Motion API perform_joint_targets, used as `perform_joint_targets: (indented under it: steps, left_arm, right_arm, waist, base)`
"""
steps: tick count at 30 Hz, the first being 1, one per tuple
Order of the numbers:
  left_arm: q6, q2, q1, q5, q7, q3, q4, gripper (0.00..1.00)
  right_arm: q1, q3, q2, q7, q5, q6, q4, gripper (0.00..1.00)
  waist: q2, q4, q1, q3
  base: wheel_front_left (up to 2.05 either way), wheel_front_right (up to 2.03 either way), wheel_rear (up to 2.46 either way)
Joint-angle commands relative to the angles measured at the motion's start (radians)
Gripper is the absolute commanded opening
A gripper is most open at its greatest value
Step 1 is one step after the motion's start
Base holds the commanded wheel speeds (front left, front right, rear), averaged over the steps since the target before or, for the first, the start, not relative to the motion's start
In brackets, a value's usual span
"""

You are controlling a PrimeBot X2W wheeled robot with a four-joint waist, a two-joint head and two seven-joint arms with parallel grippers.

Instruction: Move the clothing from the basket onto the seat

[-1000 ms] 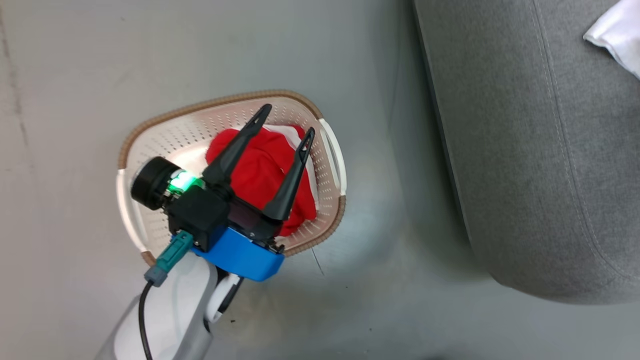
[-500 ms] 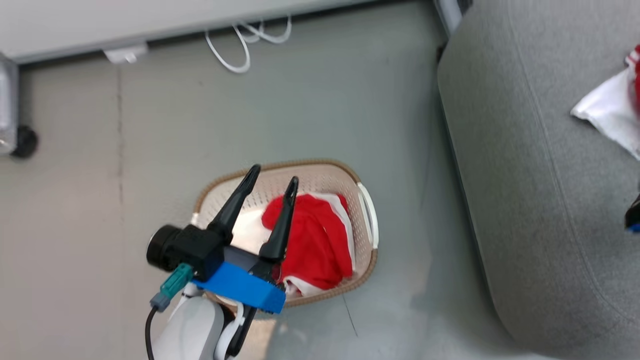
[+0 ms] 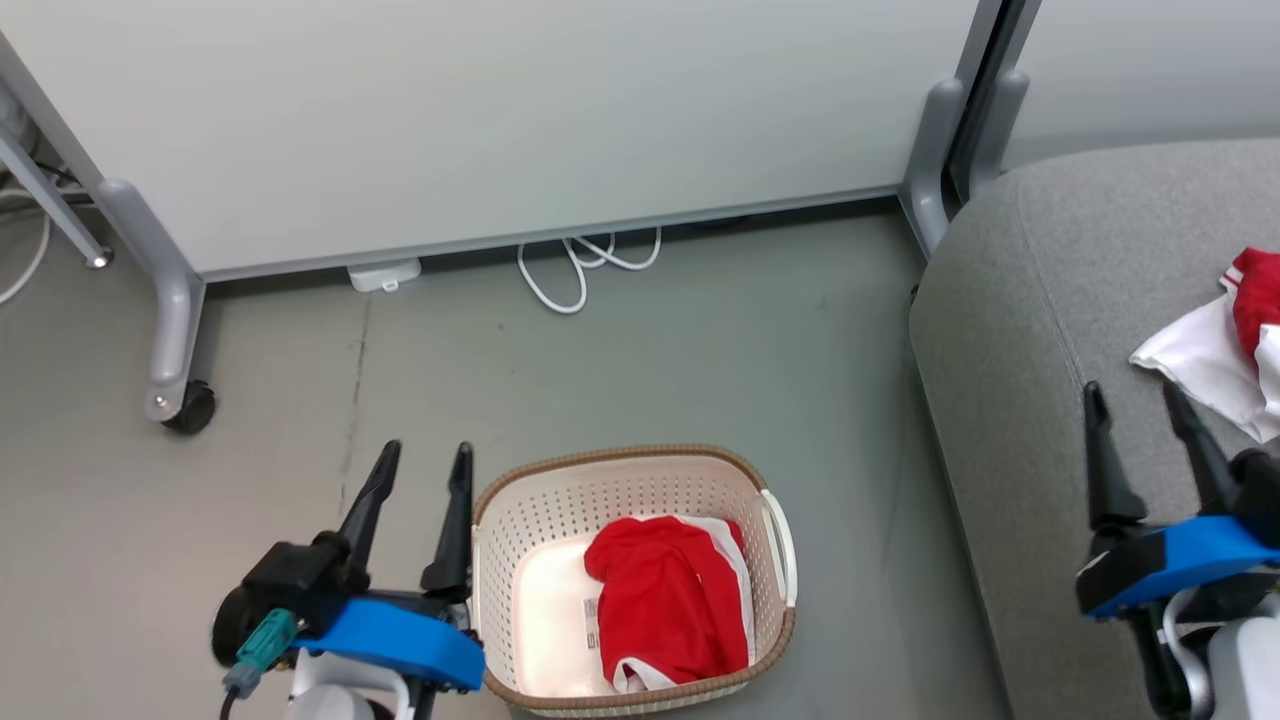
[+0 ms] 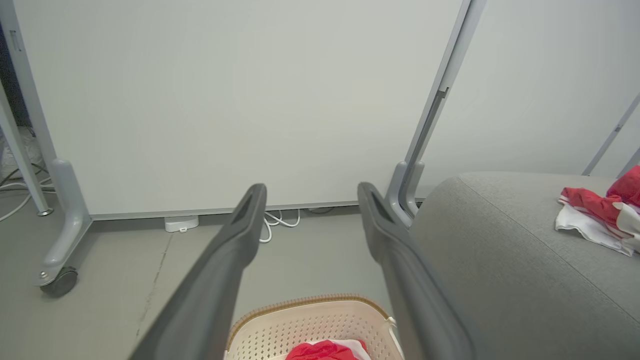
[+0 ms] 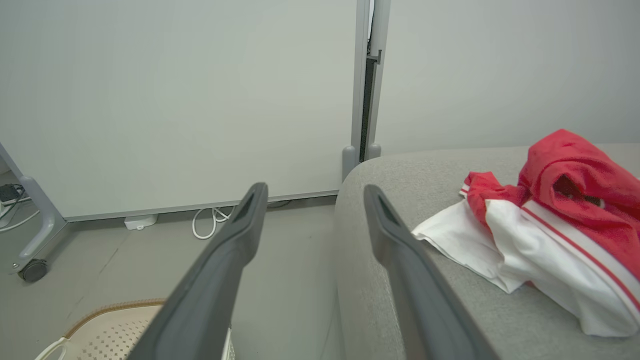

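Baskets: one cream laundry basket (image 3: 630, 462).
Clothing in it: one red bundle (image 3: 665, 600) edged in white; whether it is a single piece cannot be told.
Clothing on the cushion: one red-and-white heap (image 5: 550, 200), piece count unclear.
Seats: one grey seat cushion (image 3: 1020, 300).
Grippers: two, the left gripper (image 3: 427, 447) and the right gripper (image 3: 1131, 388), each with two dark fingers.
Partition panels: two, the wide panel (image 3: 480, 120) and the narrower panel (image 3: 1140, 70).
Caster wheels: one black caster (image 3: 190, 408).
Cables by the panel's foot: one white cable coil (image 3: 580, 265).
Stickers: one label sticker (image 3: 590, 625).
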Motion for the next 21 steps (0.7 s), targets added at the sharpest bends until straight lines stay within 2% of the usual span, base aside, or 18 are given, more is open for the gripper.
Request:
perform_joint_targets:
  steps: [1, 9, 21]
  left_arm:
    - [-0.002, 0.000, 0.010, 0.004, -0.003, 0.010, 0.004, 1.00]
    - [-0.002, -0.011, 0.047, 0.011, -0.003, 0.103, 0.043, 1.00]
    - [-0.002, -0.010, 0.058, 0.030, -0.003, 0.147, 0.059, 1.00]
  right_arm:
    - [0.020, 0.008, 0.005, 0.002, -0.002, 0.000, -0.011, 1.00]
    - [0.087, 0.073, 0.050, 0.030, -0.008, 0.000, -0.083, 1.00]
    - [0.112, 0.117, 0.069, 0.048, -0.003, 0.000, -0.111, 1.00]
  waist:
    - [-0.0001, 0.006, 0.0003, -0.017]
    - [-0.0001, 0.010, 0.0003, -0.067]
    - [-0.0001, 0.009, 0.0003, -0.079]
  base:
    - [0.00, 0.00, 0.00]
    - [0.00, 0.00, 0.00]
    - [0.00, 0.00, 0.00]
